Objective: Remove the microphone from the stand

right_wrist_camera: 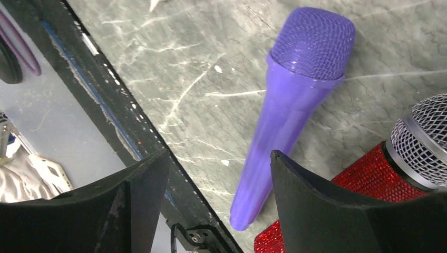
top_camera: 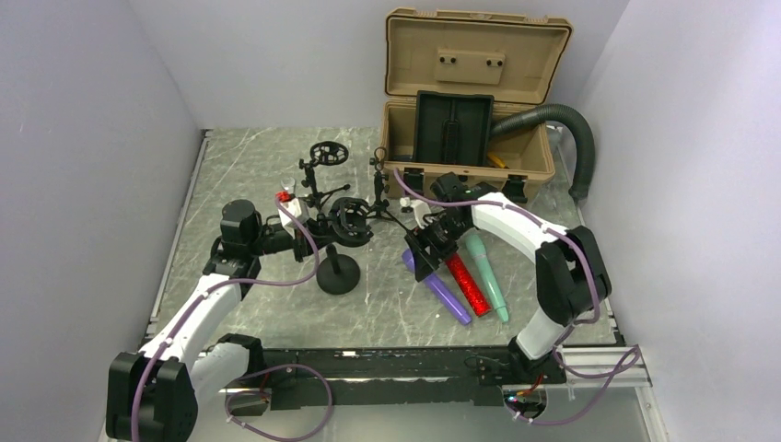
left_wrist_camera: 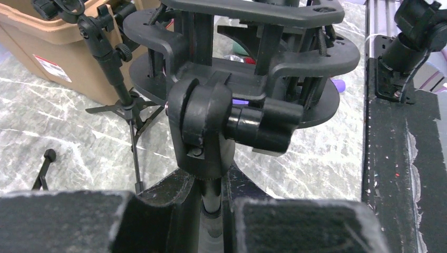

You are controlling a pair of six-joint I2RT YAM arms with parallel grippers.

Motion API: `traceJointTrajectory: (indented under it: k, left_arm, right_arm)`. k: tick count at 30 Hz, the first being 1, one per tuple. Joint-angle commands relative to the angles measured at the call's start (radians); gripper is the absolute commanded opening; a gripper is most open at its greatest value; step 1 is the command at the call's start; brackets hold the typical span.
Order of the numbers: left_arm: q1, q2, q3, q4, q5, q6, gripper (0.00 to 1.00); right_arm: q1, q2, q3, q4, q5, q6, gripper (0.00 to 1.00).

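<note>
Item 1: purple plastic microphone (right_wrist_camera: pixel 295 100) w/ mesh head; lies flat on grey marble-pattern bench (top_camera: pixel 249 166), near-right area; off the stand, well apart from it.
Item 2: black microphone stand (top_camera: pixel 338 274) w/ round base and shock-mount cradle; upright, approx bench centre.
L gripper (left_wrist_camera: pixel 211 205): fingers clamped on stand's thin pole, just below pivot knuckle.
R gripper (right_wrist_camera: pixel 217 158): fingers spread apart; purple mic's handle end seen between them, nothing pinched.
Item 3: red glitter microphone (top_camera: pixel 468 284) w/ silver mesh head; just beside purple one, on its right.
Item 4: mint-green microphone (top_camera: pixel 488 276); just beside red one.
Item 5: tan hard case (top_camera: pixel 516 46), lid open; far-right corner; grey ribbed hose (top_camera: pixel 582 147) at its right side.
Item 6: small black tripod stand (left_wrist_camera: pixel 110 55); just in front of case.
</note>
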Motion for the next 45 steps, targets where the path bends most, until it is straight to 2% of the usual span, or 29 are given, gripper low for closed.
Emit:
traceJointTrajectory:
  k: [1, 9, 12, 17, 30, 39, 45]
  left_arm:
    - [0.002, 0.003, 0.018, 0.13, 0.095, -0.095, 0.0]
    - [0.003, 0.05, 0.053, 0.254, 0.15, -0.274, 0.0]
    - [0.003, 0.073, 0.07, 0.338, 0.166, -0.372, 0.0]
    - [0.004, 0.109, 0.087, 0.503, 0.172, -0.554, 0.0]
    - [0.003, 0.165, 0.215, 0.71, 0.113, -0.884, 0.0]
    - [-0.003, 0.208, 0.212, 0.906, 0.07, -1.087, 0.0]
    - [-0.017, 0.219, 0.203, 0.974, 0.05, -1.148, 0.0]
  right_arm:
    - [-0.001, -0.121, 0.05, 0.054, -0.082, -0.045, 0.72]
    - [-0.001, -0.362, -0.055, 0.436, -0.284, -0.086, 0.73]
    - [0.0, -0.391, -0.097, 0.599, -0.368, -0.042, 0.73]
    - [0.011, -0.363, -0.134, 0.734, -0.445, -0.012, 0.72]
    - [0.102, -0.265, -0.077, 0.881, -0.44, 0.055, 0.72]
    - [0.157, -0.205, -0.087, 1.019, -0.435, 0.154, 0.68]
    - [0.166, -0.184, -0.094, 1.06, -0.425, 0.182, 0.65]
